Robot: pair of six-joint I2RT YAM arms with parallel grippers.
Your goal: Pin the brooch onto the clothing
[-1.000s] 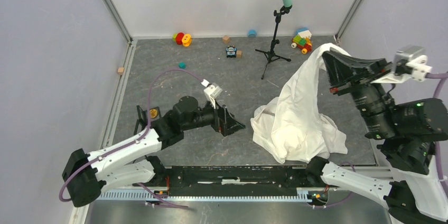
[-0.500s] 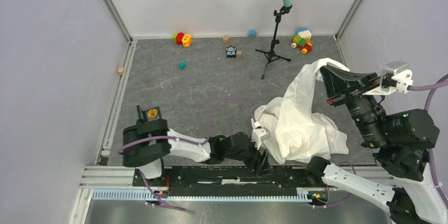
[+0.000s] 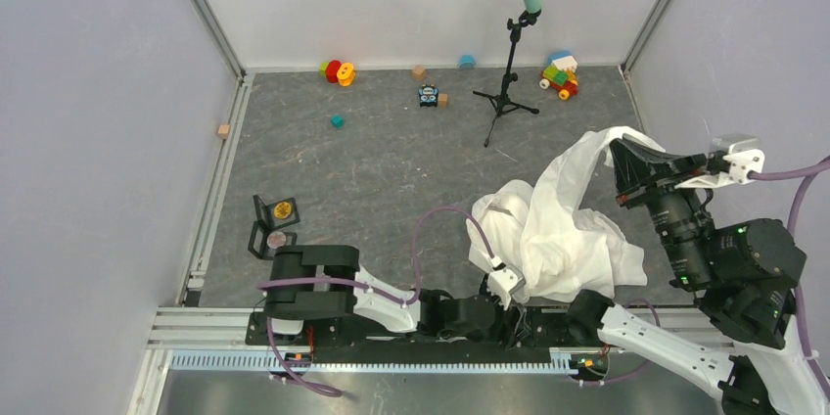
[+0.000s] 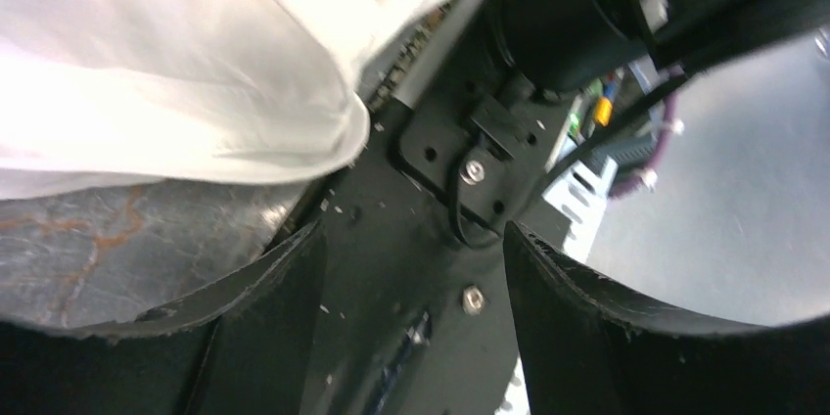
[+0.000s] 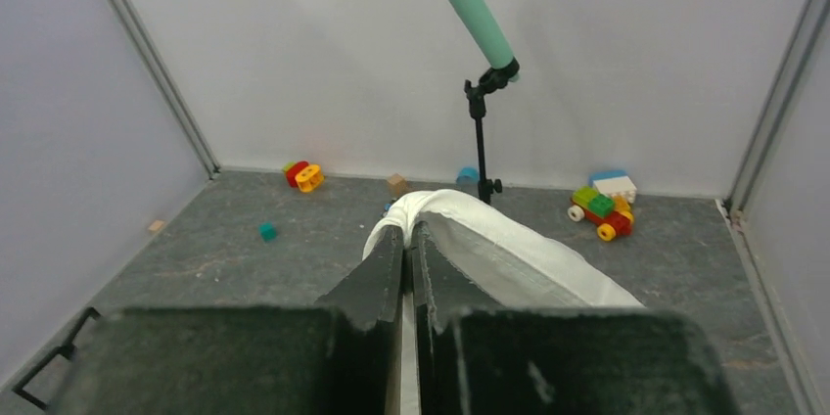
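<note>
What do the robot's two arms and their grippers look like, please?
The left arm and right arm have white links between chunky black cylindrical joints, each trailing a purple cable. The left gripper and right gripper have two flat, black, wedge-shaped fingers with rough edges. A small green light glows on the right arm.

This is a robot lab, a test room. Plain white walls and metal posts close in a grey table. Far ahead of the right fingers stand a green microphone on a black stand and small toy blocks.
</note>
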